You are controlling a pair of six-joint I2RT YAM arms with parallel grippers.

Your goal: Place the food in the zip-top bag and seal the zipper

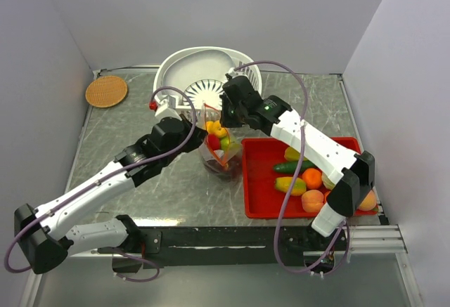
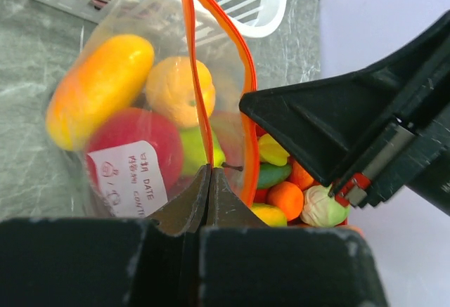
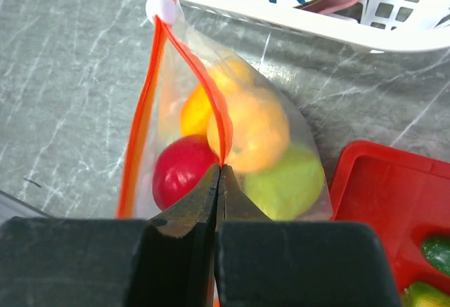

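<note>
The zip-top bag (image 1: 219,154) stands upright between the white basket and the red tray, its mouth open. It holds food: a red apple (image 3: 181,173), an orange fruit (image 3: 253,128), a green pear (image 3: 288,184) and a mango (image 2: 98,89). My left gripper (image 2: 209,170) is shut on one side of the orange-red zipper (image 2: 199,96). My right gripper (image 3: 219,170) is shut on the other side of the zipper (image 3: 204,75). The white slider (image 3: 164,8) sits at the far end. In the top view the left gripper (image 1: 202,138) and the right gripper (image 1: 226,121) meet over the bag.
The red tray (image 1: 264,198) lies right of the bag with more food: a green cucumber (image 1: 292,167), an orange (image 1: 312,178), a peach (image 1: 312,201). The white slotted basket (image 1: 204,75) stands just behind the bag. A round woven coaster (image 1: 106,90) lies far left.
</note>
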